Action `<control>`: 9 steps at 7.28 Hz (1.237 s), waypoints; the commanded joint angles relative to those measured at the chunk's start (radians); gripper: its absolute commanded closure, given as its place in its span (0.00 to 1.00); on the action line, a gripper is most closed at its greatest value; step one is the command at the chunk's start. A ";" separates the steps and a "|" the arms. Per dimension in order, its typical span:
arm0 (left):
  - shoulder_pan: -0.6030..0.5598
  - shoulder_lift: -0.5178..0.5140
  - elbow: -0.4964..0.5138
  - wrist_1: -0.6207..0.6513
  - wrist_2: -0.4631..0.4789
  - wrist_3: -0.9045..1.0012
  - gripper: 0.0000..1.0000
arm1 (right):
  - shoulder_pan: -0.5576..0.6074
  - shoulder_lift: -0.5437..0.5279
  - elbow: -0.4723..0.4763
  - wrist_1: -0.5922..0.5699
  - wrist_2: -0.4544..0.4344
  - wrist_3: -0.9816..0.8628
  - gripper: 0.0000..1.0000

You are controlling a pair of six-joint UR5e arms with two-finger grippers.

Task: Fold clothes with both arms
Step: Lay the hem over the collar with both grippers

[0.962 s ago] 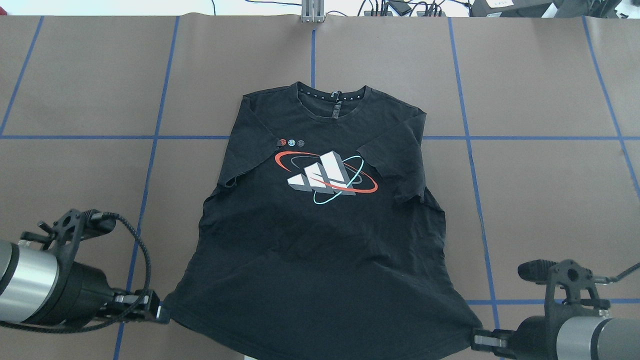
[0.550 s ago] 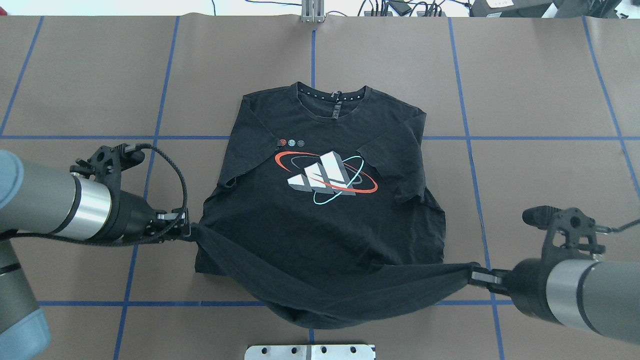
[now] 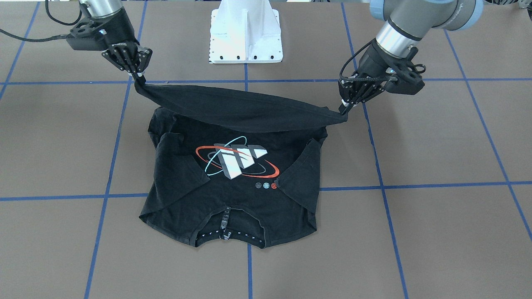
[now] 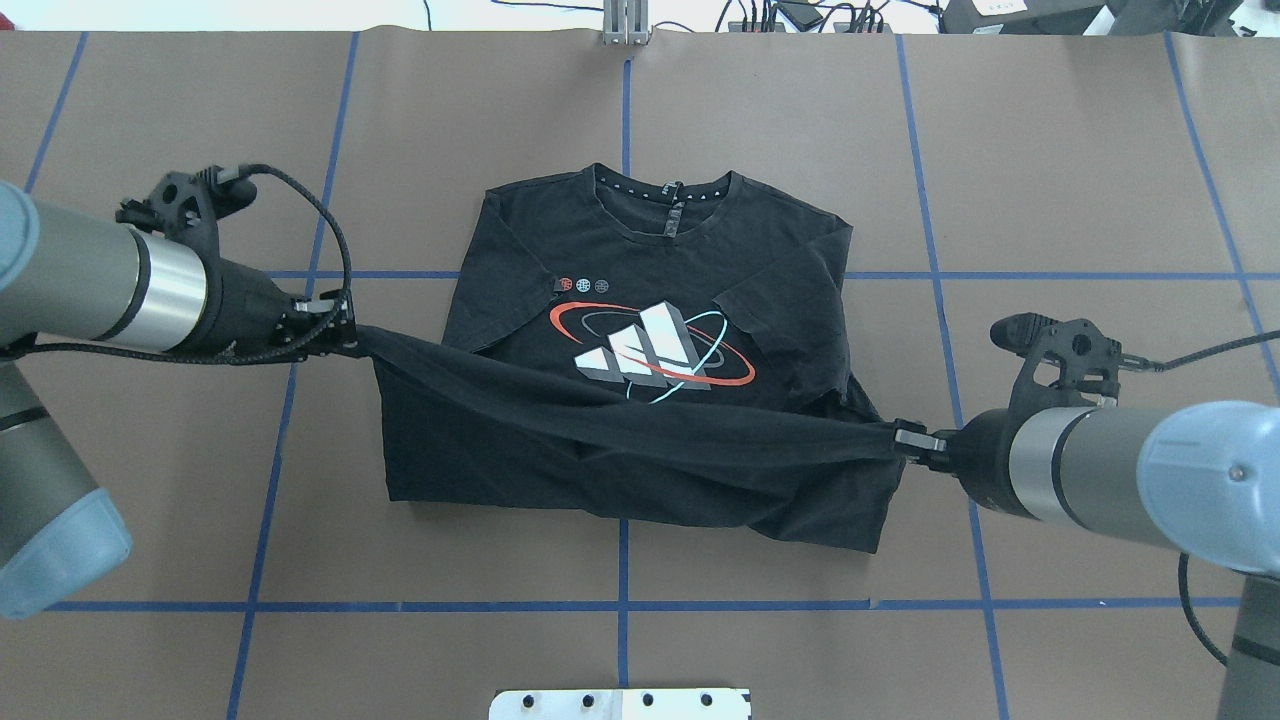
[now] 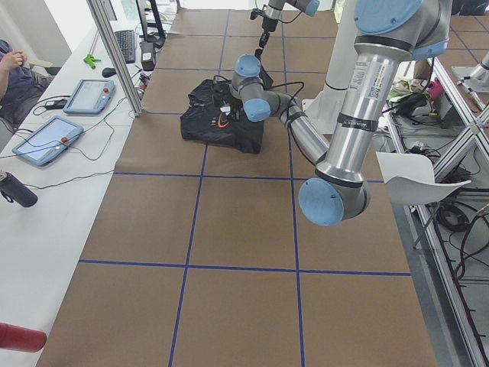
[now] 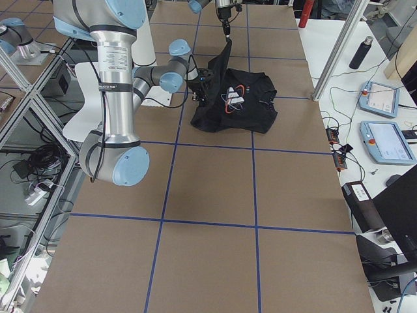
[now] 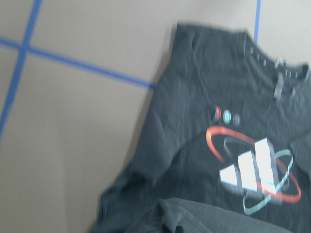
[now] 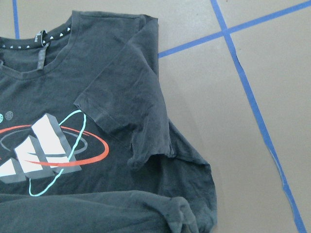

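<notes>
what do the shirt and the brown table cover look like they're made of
T-shirt: soft matte black knit, probably cotton; it sags and wrinkles where its hem hangs between the left claw and right claw. Table cover: matte brown sheet, paper-like though it could be vinyl; flat, with blue lines that look like tape.

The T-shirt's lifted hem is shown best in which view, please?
Exterior front-facing: the hem hangs clear between the left gripper and right gripper. Overhead shows it black on black; side views, tiny; wrist views, only an edge.

- Robotics lab: brown-covered table [image 4: 1100, 150] gridded with blue tape [image 4: 1050, 275].
- Two robot arms [image 4: 80, 285] by a white pedestal [image 3: 245, 33].
- Teach pendants [image 5: 46, 141] on the operators' bench [image 5: 30, 229], beside an aluminium post [image 5: 116, 57].
</notes>
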 commanded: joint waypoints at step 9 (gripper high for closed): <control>-0.049 -0.449 0.691 0.034 0.146 0.267 1.00 | 0.301 0.473 -0.619 -0.039 0.137 -0.199 1.00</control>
